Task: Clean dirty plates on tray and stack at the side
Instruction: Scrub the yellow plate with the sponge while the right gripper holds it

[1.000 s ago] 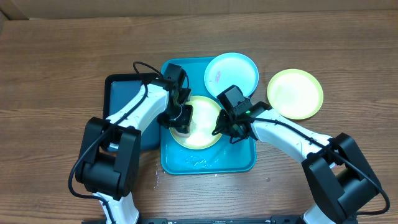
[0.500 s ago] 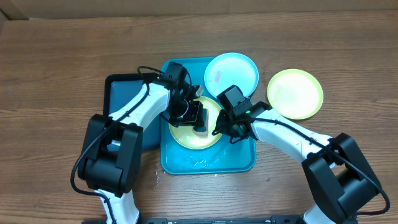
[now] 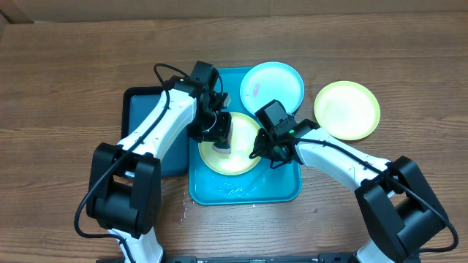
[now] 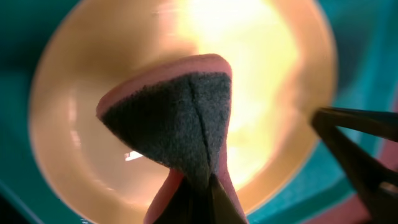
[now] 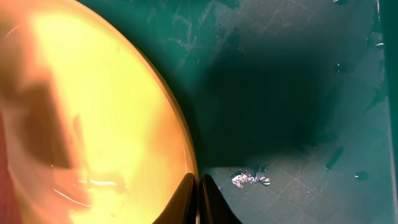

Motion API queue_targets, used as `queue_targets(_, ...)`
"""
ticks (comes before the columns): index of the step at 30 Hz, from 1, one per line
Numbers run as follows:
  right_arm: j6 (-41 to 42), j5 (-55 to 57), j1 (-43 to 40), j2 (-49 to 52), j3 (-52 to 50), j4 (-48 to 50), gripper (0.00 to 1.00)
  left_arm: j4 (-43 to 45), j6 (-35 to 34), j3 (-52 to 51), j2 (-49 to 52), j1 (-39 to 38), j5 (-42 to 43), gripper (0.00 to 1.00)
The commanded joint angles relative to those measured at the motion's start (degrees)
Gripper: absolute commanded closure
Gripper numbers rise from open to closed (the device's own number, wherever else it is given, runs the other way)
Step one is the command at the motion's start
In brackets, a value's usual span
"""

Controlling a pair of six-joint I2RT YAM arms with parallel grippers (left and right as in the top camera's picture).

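A yellow-green plate [image 3: 235, 159] lies in the turquoise tray [image 3: 281, 186]. My left gripper [image 3: 219, 136] is shut on a folded pink sponge with a dark scouring face [image 4: 177, 121], which it holds just above this plate [image 4: 74, 118]. My right gripper [image 3: 258, 151] is shut on the plate's right rim [image 5: 180, 124], its fingertips [image 5: 198, 202] pinching the edge over the tray floor [image 5: 292, 81]. A light blue plate [image 3: 272, 86] with a pink smear rests over the tray's far right corner. A second yellow-green plate [image 3: 347, 109] sits on the table to the right.
A dark navy tray [image 3: 146, 124] lies left of the turquoise one, under my left arm. Wet patches glisten on the turquoise tray floor [image 5: 252, 179] near its front [image 3: 234, 191]. Bare wooden table surrounds the trays.
My left gripper swept the sponge right across the plate, then back toward the plate's upper left. The right gripper kept its pinch on the rim without moving.
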Motion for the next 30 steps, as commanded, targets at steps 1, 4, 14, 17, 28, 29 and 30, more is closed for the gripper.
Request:
queue_targets(1, 0.0, 0.6, -0.1, 0.3, -0.3, 0.3, 0.96, 1.6, -0.9, -3.3, -1.2, 0.0, -7.1, 0.96)
queue_targets(4, 0.0, 0.6, -0.1, 0.3, -0.3, 0.3, 0.96, 4.7, -1.9, -6.9, -1.2, 0.0, -8.4, 0.96)
queue_targets(14, 0.0, 0.5, -0.1, 0.3, -0.3, 0.5, 0.96, 13.2, -3.2, -13.1, -1.2, -1.1, 4.3, 0.96)
queue_targets(17, 0.0, 0.5, -0.1, 0.3, -0.3, 0.5, 0.96, 17.1, -3.6, -13.4, -1.2, -1.6, 10.3, 0.95)
queue_targets(28, 0.0, 0.5, -0.1, 0.3, -0.3, 0.2, 0.96, 18.3, -8.2, -9.4, -1.6, -2.9, 8.5, 0.96)
queue_targets(29, 0.0, 0.6, -0.1, 0.3, -0.3, 0.2, 0.96, 16.8, -7.0, -8.3, -1.8, -2.9, 8.5, 0.96)
queue_targets(30, 0.0, 0.6, -0.1, 0.3, -0.3, 0.2, 0.96, 14.9, -5.7, -6.9, -2.0, -2.9, 8.1, 0.96)
